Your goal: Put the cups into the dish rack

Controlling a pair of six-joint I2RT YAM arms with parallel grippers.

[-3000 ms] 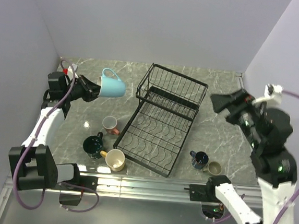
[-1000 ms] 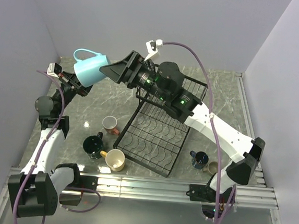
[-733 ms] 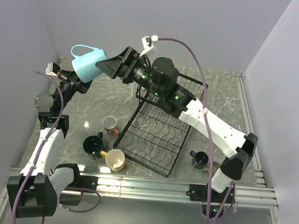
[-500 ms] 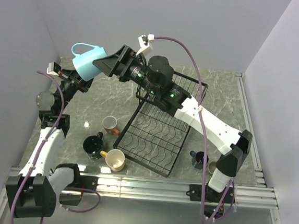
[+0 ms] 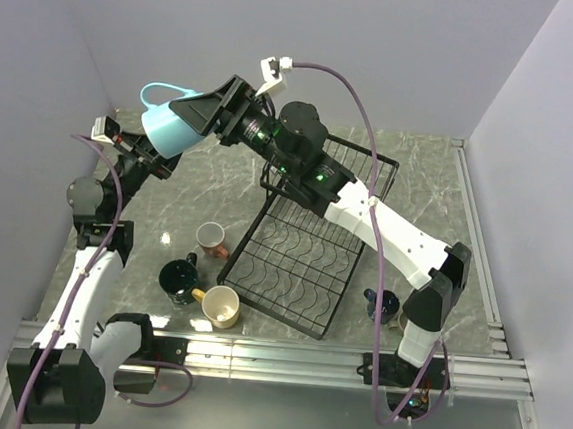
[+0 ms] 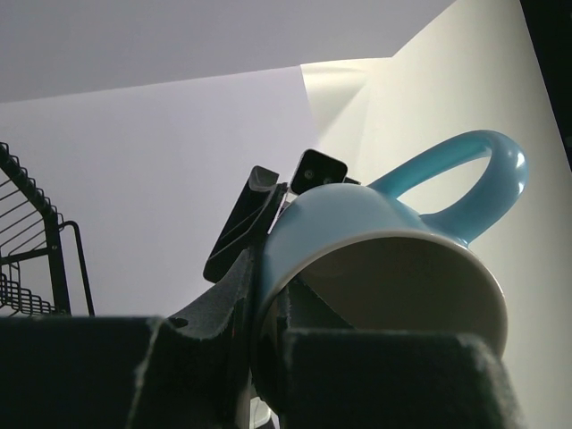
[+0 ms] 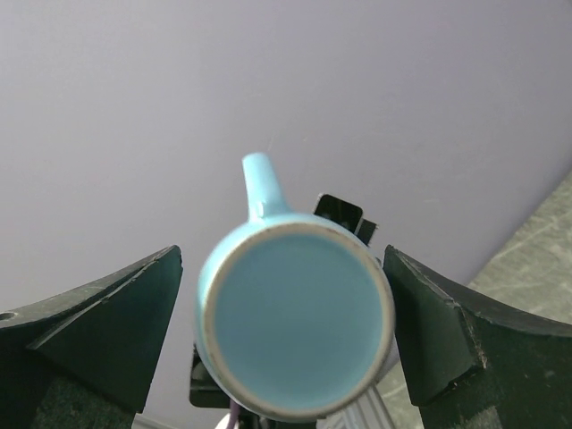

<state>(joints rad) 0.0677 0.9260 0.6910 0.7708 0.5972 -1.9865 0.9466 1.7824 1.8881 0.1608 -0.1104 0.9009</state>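
While my left gripper (image 5: 154, 155) is clamped on the rim of the light blue mug (image 5: 169, 126), with one finger inside the mouth and one outside the wall, the mug hangs in the air above the far left corner of the counter (image 5: 172, 205). It is tilted, base towards my right arm and handle on the upper side. My right gripper (image 5: 183, 117) is spread wide at that base, a finger on either side of it. In the right wrist view a sliver of wall shows between one finger and the mug. On the other side I cannot tell whether the finger touches.

The dish rack (image 5: 293, 250) sits at the middle of the counter, well apart from the raised mug, with my right arm stretched over its raised basket. On the counter just left of the rack stands the salmon pink mug (image 5: 210, 236). Nearer my bases are the dark teal-green mug (image 5: 176, 278) and the yellow-cream mug (image 5: 221, 306), close together. The navy blue mug (image 5: 383, 304) stands off the rack's near right corner, beside my right arm.
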